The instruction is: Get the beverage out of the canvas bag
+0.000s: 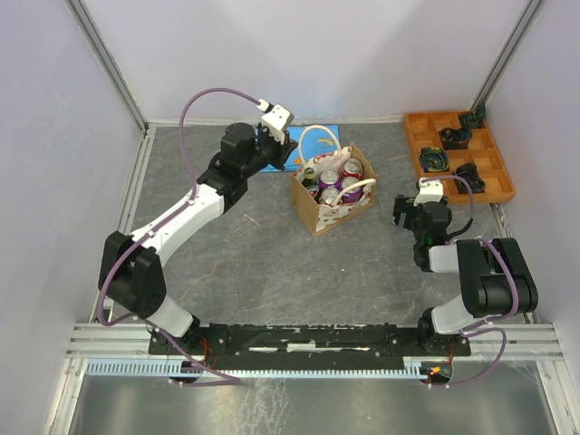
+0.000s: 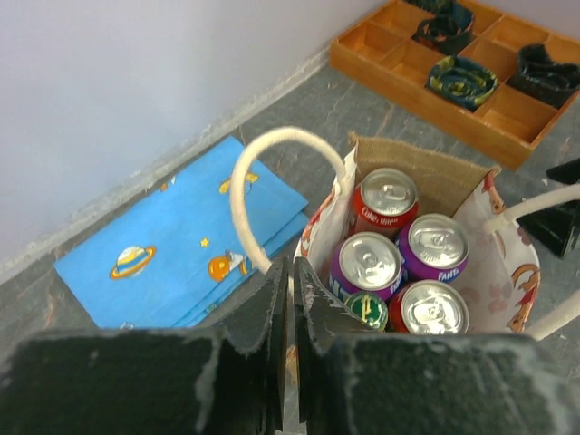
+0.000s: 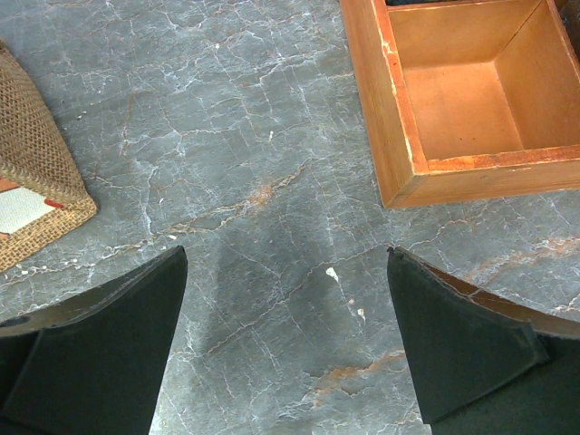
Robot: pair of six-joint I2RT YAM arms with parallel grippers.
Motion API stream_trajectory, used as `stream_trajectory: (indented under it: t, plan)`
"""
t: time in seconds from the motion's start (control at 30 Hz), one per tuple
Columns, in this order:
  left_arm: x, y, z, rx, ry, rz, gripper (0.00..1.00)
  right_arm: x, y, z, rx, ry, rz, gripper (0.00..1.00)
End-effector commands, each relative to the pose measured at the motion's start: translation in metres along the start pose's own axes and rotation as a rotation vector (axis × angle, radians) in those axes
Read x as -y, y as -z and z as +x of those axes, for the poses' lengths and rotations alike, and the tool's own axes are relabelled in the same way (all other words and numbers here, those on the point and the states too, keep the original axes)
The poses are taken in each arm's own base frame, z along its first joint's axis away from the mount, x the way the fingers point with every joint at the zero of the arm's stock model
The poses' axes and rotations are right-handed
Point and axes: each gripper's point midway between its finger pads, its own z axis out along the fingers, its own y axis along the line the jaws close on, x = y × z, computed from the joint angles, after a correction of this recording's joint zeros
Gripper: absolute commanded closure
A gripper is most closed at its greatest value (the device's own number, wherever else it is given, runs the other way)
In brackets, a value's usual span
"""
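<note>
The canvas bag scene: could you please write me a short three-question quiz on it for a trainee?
1. True or false: the canvas bag lies tipped over on its side.
2. How many cans show their tops inside the bag? A) two B) four C) six
3. On the right arm, do the jaws stand open or shut?

Key: 1 false, the bag stands upright with its mouth up; 2 B; 3 open, spread wide over bare table.
</note>
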Motion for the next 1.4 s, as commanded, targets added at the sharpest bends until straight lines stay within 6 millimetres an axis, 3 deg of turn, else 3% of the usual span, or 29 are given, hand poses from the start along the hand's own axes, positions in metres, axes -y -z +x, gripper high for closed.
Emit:
stream_trajectory:
  t: [0.0, 0.07, 0.17, 0.23, 0.27, 0.3, 0.37, 0.5, 0.8, 0.9, 1.0, 1.07, 1.1, 1.23, 1.3, 1.37]
  plan:
    - [0.009, -0.006, -0.038, 0.065, -0.013, 0.044, 0.86, -0.001, -0.005, -0.022, 0.068, -0.003, -0.006, 0.01]
    - [0.01, -0.009, -0.045, 0.053, 0.028, 0.048, 0.77, -0.001, -0.005, -0.023, 0.068, -0.003, -0.006, 0.01]
    - [0.017, -0.015, -0.052, 0.022, 0.049, 0.102, 0.72, -0.001, -0.005, -0.023, 0.068, -0.003, -0.006, 0.01]
    - [0.03, -0.017, -0.055, 0.02, 0.046, 0.183, 0.43, -0.001, -0.005, -0.023, 0.069, -0.003, -0.006, 0.01]
    - [0.036, -0.016, -0.059, 0.027, 0.044, 0.222, 0.21, -0.001, -0.005, -0.022, 0.068, -0.003, -0.006, 0.01]
    - [0.042, -0.016, -0.06, 0.031, 0.053, 0.256, 0.07, -0.001, -0.005, -0.022, 0.067, -0.003, -0.006, 0.01]
    - [0.049, -0.015, -0.063, 0.043, 0.092, 0.288, 0.0, -0.001, -0.005, -0.023, 0.068, -0.003, -0.005, 0.01]
    - [0.047, -0.015, -0.073, 0.102, 0.165, 0.257, 0.01, -0.001, -0.005, -0.023, 0.069, -0.003, -0.005, 0.01]
    - [0.039, -0.021, -0.067, 0.081, 0.161, 0.206, 0.02, -0.001, -0.005, -0.022, 0.067, -0.003, -0.006, 0.01]
    - [0.046, -0.022, -0.067, 0.077, 0.142, 0.249, 0.22, -0.001, -0.005, -0.022, 0.068, -0.003, -0.006, 0.01]
    - [0.047, -0.024, -0.066, 0.074, 0.141, 0.255, 0.55, -0.001, -0.005, -0.023, 0.069, -0.003, -0.006, 0.01]
    - [0.048, -0.024, -0.067, 0.077, 0.127, 0.257, 0.88, -0.001, -0.005, -0.022, 0.068, -0.003, -0.006, 0.01]
    - [0.048, -0.024, -0.066, 0.077, 0.119, 0.259, 0.96, -0.001, -0.005, -0.023, 0.069, -0.002, -0.006, 0.01]
    - [0.057, -0.028, -0.064, 0.08, 0.078, 0.309, 0.96, -0.001, -0.005, -0.023, 0.069, -0.002, -0.006, 0.01]
    - [0.061, -0.032, -0.059, 0.07, 0.079, 0.327, 0.82, -0.001, -0.005, -0.023, 0.069, -0.003, -0.006, 0.01]
    - [0.065, -0.037, -0.052, 0.049, 0.091, 0.342, 0.83, -0.001, -0.005, -0.022, 0.068, -0.003, -0.007, 0.01]
